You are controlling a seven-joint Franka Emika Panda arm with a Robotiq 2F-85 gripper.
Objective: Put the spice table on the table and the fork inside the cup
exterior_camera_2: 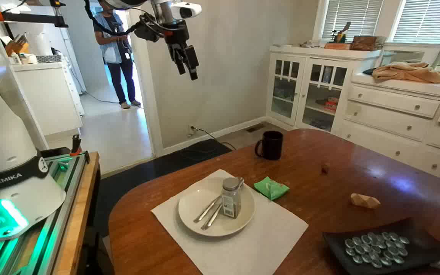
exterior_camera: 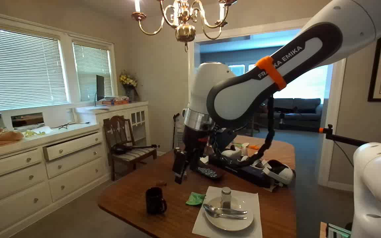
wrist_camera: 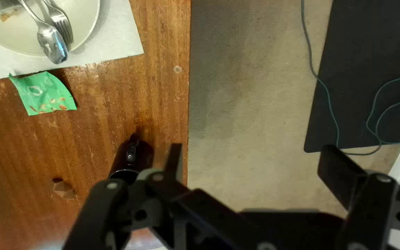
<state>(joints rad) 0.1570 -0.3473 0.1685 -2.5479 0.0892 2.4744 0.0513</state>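
The spice jar stands upright on the white plate in both exterior views. A fork and a spoon lie side by side on the plate, beside the jar. The black cup stands upright on the brown table; it also shows in the wrist view, partly hidden behind a finger. My gripper is above the table, higher than the cup. In the wrist view its fingers are wide apart with nothing between them, over the table's edge and the floor.
A green packet lies between plate and cup. White paper is under the plate. Small wooden pieces and a black tray of glass pebbles lie further along. Several items, including a white headset, lie on the table's far part.
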